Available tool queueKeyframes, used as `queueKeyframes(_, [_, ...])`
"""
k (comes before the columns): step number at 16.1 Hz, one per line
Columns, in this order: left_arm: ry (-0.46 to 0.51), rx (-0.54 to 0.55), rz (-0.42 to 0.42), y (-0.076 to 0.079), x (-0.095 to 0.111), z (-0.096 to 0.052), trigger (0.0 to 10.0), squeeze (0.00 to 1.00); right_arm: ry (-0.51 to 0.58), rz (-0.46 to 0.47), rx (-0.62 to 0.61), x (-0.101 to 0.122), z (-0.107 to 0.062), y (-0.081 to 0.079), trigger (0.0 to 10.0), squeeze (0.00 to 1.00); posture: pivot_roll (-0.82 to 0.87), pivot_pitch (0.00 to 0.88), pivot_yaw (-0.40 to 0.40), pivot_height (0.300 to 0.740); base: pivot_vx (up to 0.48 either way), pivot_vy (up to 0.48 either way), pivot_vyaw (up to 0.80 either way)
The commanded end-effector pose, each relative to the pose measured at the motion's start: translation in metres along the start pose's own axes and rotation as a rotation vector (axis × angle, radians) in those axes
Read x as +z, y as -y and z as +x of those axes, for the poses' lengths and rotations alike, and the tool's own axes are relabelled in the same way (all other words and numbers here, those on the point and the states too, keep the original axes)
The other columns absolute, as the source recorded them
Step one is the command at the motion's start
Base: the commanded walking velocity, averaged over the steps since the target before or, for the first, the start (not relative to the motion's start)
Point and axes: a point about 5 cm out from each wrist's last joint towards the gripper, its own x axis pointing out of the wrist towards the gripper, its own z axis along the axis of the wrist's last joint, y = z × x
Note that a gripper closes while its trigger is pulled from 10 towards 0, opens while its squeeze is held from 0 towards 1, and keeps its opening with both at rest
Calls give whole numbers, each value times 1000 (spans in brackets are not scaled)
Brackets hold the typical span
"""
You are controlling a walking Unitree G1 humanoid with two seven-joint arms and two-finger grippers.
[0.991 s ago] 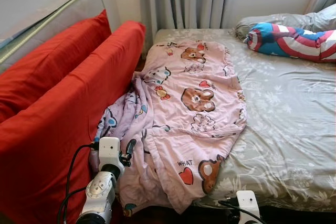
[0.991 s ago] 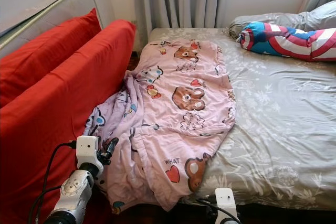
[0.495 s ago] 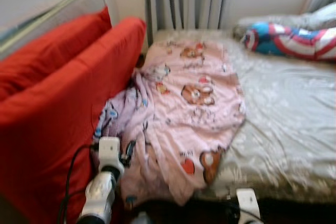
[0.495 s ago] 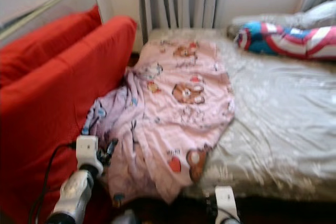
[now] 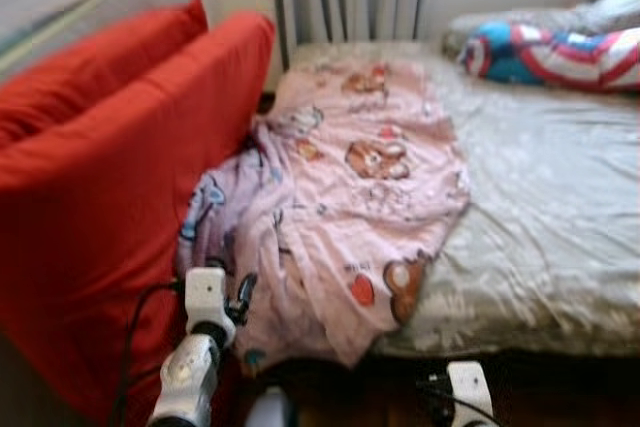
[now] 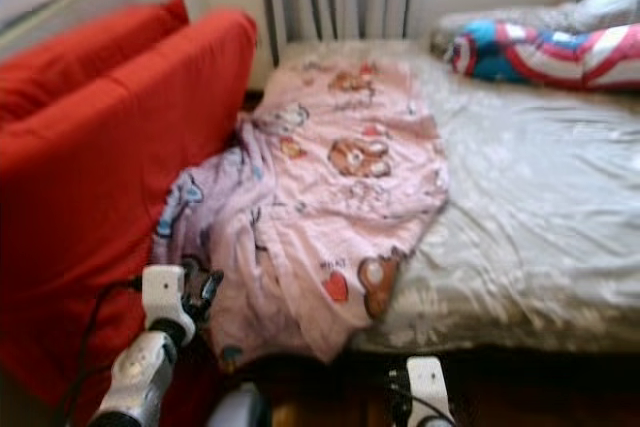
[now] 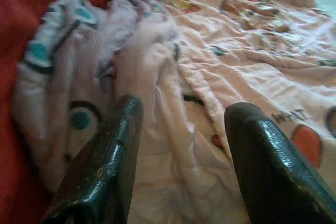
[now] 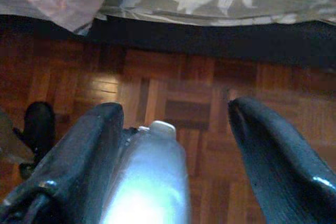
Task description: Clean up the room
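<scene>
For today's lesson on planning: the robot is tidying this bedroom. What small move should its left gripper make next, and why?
Probably ease the left gripper forward and close on the pink blanket. Its fingers are open right in front of the bunched fold, which hangs off the bed against the red sofa, so that fold is likely the nearest hold.

Blanket [image 5: 355,182] on bed [image 5: 540,207], sofa [image 5: 110,177] to its left.

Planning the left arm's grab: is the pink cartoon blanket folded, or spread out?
Spread and rumpled: the pink blanket lies open across the bed, its bunched left edge hanging toward the floor.
</scene>
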Motion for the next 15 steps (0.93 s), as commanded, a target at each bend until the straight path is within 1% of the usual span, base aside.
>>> queueKeyframes(1, [9,-5,9,-1,5,4,10000,0,3,1,-1,1,0,0,10000,0,18,12,25,656,0,0,0])
queueKeyframes(6, [0,-10,10,-1,3,3,10000,0,0,1,-4,0,0,0,10000,0,16,0,27,656,0,0,0])
queueKeyframes(8, [0,-11,12,-1,3,2,10000,0,-2,-24,-27,0,0,2,10000,0,19,0,26,656,0,0,0])
queueKeyframes(9, [3,-11,15,-1,4,2,10000,0,-4,-13,-23,0,0,2,10000,0,20,0,25,641,0,0,0])
queueKeyframes(11, [9,-26,21,1,5,3,10000,0,7,-10,-8,0,0,1,10000,0,23,0,25,626,0,0,0])
queueKeyframes(13, [12,-37,22,3,7,5,10000,0,11,-3,-8,0,0,1,10000,0,23,0,25,626,0,0,0])
queueKeyframes(14, [12,-17,29,4,10,8,10000,0,9,-10,-7,0,0,1,10000,0,23,0,25,626,0,0,0])
queueKeyframes(15, [20,-16,25,4,12,10,10000,1000,9,-11,-7,0,0,1,10000,0,23,0,26,626,0,0,0])
